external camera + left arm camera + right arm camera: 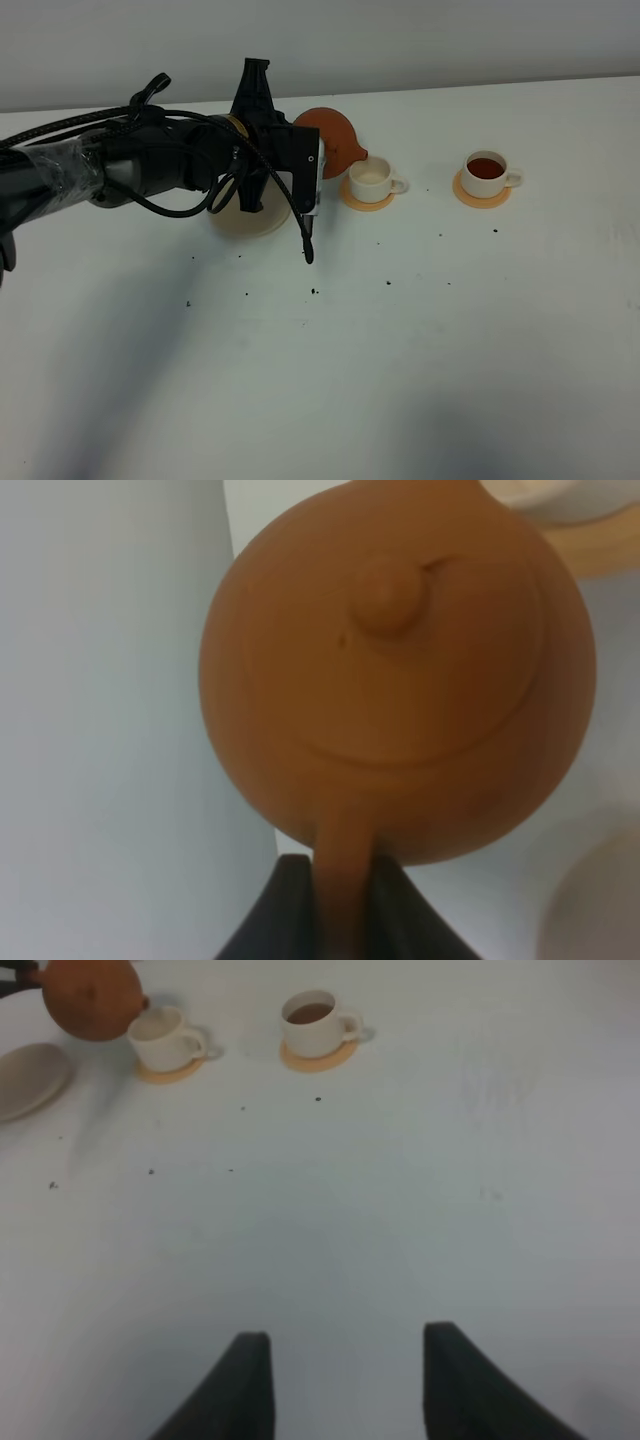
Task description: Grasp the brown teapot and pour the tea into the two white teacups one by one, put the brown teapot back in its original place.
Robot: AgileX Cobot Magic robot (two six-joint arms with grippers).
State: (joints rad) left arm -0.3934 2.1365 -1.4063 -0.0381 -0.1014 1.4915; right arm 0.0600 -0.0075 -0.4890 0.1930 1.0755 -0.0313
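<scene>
The brown teapot (pixel 332 133) is a round, squat body of matte reddish-brown clay, its lid set in a shallow ring and topped by a small rounded knob (pixel 388 596). It is held up off the white table (pixel 420 340), tipped toward the right, with its short spout over the rim of the left teacup (pixel 372 180).

The left gripper (pixel 340 900) is closed on the teapot's loop handle (pixel 343 852) — the two dark fingers (pixel 270 910) press it from either side, and the handle runs down between them in the left wrist view.

The left teacup is small and white with a little side handle pointing right; it stands on an orange coaster (pixel 365 201), and its inside looks pale, with no dark liquid clearly showing. The right teacup (pixel 487 174), its match, stands well to the right on its own orange coaster (pixel 480 196) and holds dark reddish-brown tea (pixel 485 167).

The cream-beige saucer (pixel 250 215) lies flat on the table to the left of the cups, partly hidden by the left arm (pixel 150 165), with nothing seen resting on it.

The right gripper (pixel 345 1380) hangs over bare table nearer than the cups — its two dark fingers (pixel 245 1385) stand apart and hold nothing. Small dark specks (pixel 315 291) dot the table surface.
</scene>
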